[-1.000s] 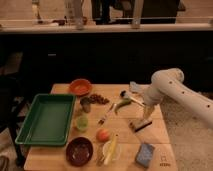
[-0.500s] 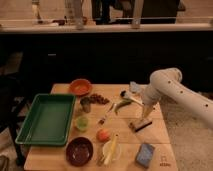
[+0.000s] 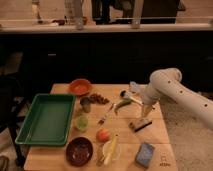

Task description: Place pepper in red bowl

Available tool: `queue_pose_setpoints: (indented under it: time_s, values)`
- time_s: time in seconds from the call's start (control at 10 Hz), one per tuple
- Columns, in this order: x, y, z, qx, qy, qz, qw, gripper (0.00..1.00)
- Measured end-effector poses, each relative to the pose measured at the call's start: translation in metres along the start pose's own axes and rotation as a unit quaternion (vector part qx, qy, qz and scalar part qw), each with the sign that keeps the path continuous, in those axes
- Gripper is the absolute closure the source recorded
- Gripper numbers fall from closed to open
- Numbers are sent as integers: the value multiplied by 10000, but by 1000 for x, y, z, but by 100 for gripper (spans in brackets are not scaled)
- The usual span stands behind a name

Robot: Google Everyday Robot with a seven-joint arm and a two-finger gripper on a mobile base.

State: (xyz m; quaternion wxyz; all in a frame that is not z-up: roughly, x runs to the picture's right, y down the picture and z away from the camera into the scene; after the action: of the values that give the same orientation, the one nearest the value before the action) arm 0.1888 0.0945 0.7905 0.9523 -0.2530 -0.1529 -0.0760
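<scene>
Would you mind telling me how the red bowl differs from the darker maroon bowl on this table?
Colour: the red bowl is bright orange-red; the maroon bowl is dark. Place: the red bowl sits at the far side of the table, past the green tray; the maroon bowl sits at the near edge. Both are round, upright and apart from the pepper, by which the pincer hangs, right of both.

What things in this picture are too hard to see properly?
All in the camera view:
- The gripper is right by the pepper near the middle of the table. Blur hides whether they touch.
- The arm is cut off by the right edge, so the robot's base is out of sight.
- The brown pile next to the red bowl is too blurry to name.
</scene>
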Motion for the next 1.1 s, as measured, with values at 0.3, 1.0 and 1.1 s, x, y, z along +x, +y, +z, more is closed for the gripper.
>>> queue_pose_setpoints:
  time_s: [0.3,1.0,1.1]
  values:
    - [-38,-21,25,-51,-139,-294,9995,20]
    - [-42,-36,73,-316,-388,-635,9967,20]
    - [-41,-39,85,-429,-416,-684,9959,20]
